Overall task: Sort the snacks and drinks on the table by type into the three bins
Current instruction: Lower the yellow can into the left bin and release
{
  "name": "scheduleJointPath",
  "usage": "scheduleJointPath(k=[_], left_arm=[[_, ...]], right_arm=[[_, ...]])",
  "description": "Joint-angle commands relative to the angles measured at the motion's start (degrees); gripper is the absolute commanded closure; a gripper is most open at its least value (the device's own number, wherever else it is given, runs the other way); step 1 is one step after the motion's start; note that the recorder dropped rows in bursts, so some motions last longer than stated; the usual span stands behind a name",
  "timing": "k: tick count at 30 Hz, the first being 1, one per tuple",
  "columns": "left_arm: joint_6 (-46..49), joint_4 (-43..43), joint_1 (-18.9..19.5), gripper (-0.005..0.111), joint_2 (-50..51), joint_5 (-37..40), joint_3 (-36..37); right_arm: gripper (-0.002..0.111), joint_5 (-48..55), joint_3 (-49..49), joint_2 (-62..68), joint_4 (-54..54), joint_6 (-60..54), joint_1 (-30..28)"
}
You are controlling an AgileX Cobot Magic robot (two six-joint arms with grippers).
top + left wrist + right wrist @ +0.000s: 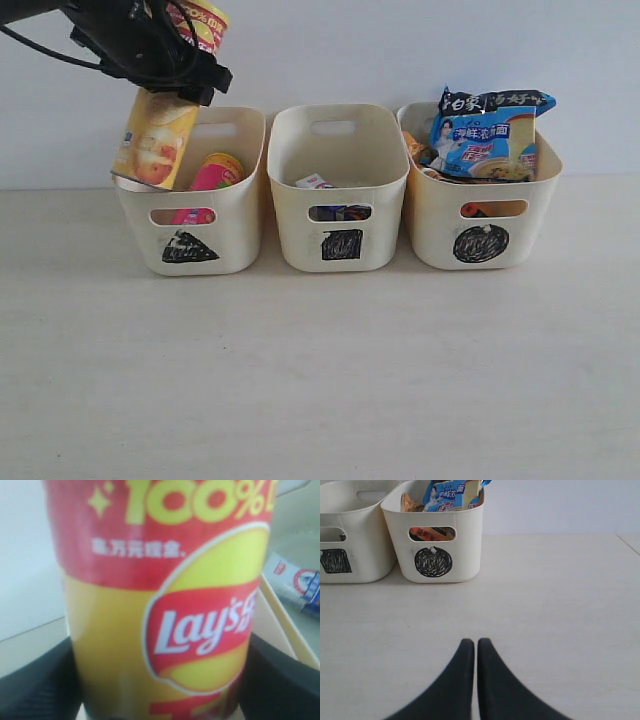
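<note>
**Left gripper lowering the last snack at the triangle bin**

I am holding the orange-yellow Lay's tube (153, 140) in the left gripper (178, 78). The jaws are standing wide, pressing on either side of its upper body, as the left wrist view shows. I am gripping it high so that the lower end is free to enter a bin first. The tube is hanging tilted. Its base is sitting at the left rim of the triangle bin (240, 215), though I cannot tell whether it is inside the rim or on it. The pink Lay's tube (212, 176) is already leaning in that bin, which I judge to be why the tube is going there.

In the square bin (298, 235) a blue and white carton (314, 182) is lying low. The blue noodle packet (486, 135) is sticking up out of the circle bin (428, 235).

The right gripper (476, 652) is resting fully closed and empty above the table (320, 380), well apart from the bins. I am keeping it clear of the left arm's work.
</note>
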Motion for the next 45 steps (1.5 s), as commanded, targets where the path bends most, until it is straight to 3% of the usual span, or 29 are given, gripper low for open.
scheduleJointPath(k=[1,7,16,18,21,23,26,33,36,40,43,45], left_arm=[[-0.6,-4.9,1.6,0.102,3.7,1.0,-5.5],[-0.6,-5.0,3.1,0.102,8.1,1.0,-11.4],[-0.6,-5.0,3.2,0.102,13.5,-0.7,-13.9],[-0.6,-5.0,3.2,0.093,13.6,-1.1,-13.9],[-0.6,-5.0,3.2,0.052,13.6,-1.1,-13.9],[-0.6,-5.0,3.2,0.031,13.6,-1.3,-13.9],[-0.6,-5.0,3.2,0.021,13.6,-1.2,-13.9],[-0.3,-4.5,3.2,0.022,12.1,-0.7,-13.9],[-0.1,-2.8,3.2,0.028,10.4,1.1,-13.9],[0.0,0.0,3.2,0.06,7.9,5.8,-13.9],[1.6,0.2,3.3,0.095,6.4,9.0,-13.9],[2.4,0.2,3.3,0.102,5.4,11.0,-13.9]], right_arm=[[0.108,-0.5,0.3,-0.2,-0.3,0.0,-0.4],[0.108,-0.5,0.3,-0.2,-0.3,0.0,-0.4],[0.108,-0.5,0.3,-0.2,-0.3,0.0,-0.4],[0.108,-0.5,0.3,-0.2,-0.3,0.0,-0.4],[0.108,-0.5,0.3,-0.2,-0.3,0.0,-0.4],[0.108,-0.5,0.3,-0.2,-0.3,0.0,-0.4],[0.108,-0.5,0.3,-0.2,-0.3,0.0,-0.4],[0.108,-0.5,0.3,-0.2,-0.3,0.0,-0.4],[0.108,-0.5,0.3,-0.2,-0.3,0.0,-0.4],[0.108,-0.5,0.3,-0.2,-0.3,0.0,-0.4],[0.108,-0.5,0.3,-0.2,-0.3,0.0,-0.4],[0.108,-0.5,0.3,-0.2,-0.3,0.0,-0.4]])
